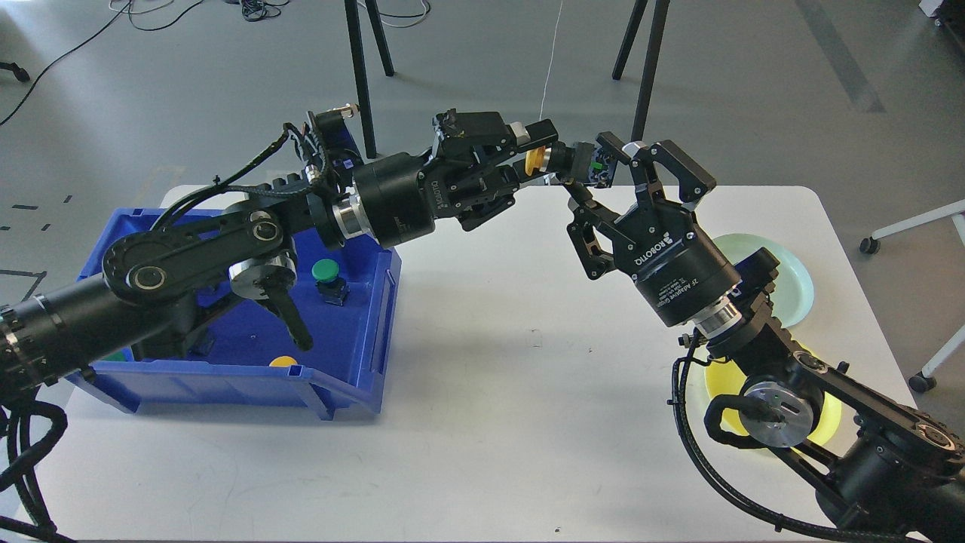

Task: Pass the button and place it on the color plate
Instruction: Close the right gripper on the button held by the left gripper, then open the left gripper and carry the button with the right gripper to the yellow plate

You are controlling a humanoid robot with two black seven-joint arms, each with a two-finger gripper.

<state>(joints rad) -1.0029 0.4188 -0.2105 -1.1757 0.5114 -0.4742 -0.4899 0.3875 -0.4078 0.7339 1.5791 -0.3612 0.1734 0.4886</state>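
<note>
My left gripper (539, 154) is shut on a yellow button (534, 160) and holds it in the air above the table's far edge. The button's black body with a contact block (594, 164) points right. My right gripper (589, 167) has come in from the right. Its fingers (608, 143) sit closed in on the contact block, one above and one below, and seem to touch it. A pale green plate (793, 280) and a yellow plate (828, 413) lie at the table's right side, partly hidden by my right arm.
A blue bin (354, 354) stands at the left of the white table (497, 392). It holds a green button (326, 273) and another yellow button (283, 362). Black tripod legs (362, 75) stand behind the table.
</note>
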